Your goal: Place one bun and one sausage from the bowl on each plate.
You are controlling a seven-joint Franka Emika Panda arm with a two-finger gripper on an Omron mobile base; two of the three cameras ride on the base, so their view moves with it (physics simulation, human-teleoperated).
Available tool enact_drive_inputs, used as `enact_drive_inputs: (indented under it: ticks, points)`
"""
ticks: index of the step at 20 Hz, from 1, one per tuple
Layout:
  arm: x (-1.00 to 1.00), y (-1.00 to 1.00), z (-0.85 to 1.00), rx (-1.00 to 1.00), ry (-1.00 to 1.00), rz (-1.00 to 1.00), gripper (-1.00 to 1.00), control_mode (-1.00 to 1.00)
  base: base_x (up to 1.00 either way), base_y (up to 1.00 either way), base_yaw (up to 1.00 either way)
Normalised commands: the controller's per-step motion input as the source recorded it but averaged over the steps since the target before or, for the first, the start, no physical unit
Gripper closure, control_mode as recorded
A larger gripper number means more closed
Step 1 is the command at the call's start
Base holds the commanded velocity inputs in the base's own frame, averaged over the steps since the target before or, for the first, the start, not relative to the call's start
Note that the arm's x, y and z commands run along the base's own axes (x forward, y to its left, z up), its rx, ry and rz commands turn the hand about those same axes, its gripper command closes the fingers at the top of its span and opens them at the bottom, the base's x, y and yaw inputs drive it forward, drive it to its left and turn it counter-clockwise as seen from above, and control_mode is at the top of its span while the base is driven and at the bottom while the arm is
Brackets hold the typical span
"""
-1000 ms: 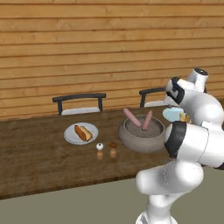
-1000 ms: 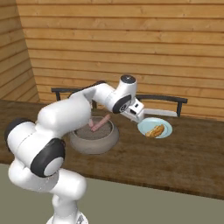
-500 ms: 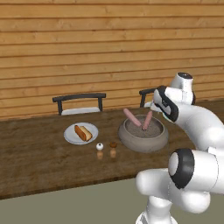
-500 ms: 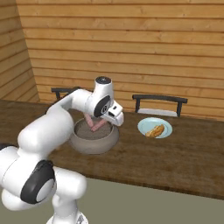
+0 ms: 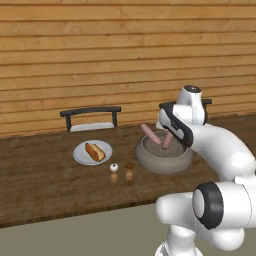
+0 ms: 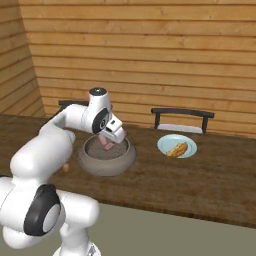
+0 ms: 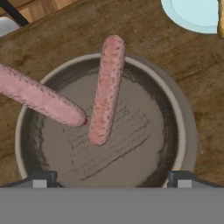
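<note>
The claw (image 7: 109, 177) hangs wide open and empty above the bowl (image 7: 181, 131). Two sausages (image 7: 106, 89) lean on the bowl's rim beneath it.

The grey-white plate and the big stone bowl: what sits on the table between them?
In the left base view, two tiny shakers stand between the plate and the bowl, slightly nearer the camera.

Two sausages (image 7: 105, 92) lean inside the bowl (image 5: 164, 161) mid-table (image 5: 45, 190). A plate (image 5: 80, 156) sits to its left, shakers (image 5: 121, 169) between; another plate (image 6: 167, 142) lies right.
</note>
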Motion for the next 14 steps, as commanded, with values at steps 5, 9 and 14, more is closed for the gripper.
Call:
enact_drive_inputs:
  ticks: [5,9,14]
  points:
    - [0.26,0.01,-0.04,0.00,0.00,0.00,-1.00,-1.00,0.00,0.00,0.00]
    - [0.40,-0.01,-0.13,0.00,0.00,0.00,-1.00,-1.00,0.00,0.00,0.00]
    - [0.20,-0.15,-0.11,0.00,0.00,0.00,-1.00,-1.00,0.00,0.00,0.00]
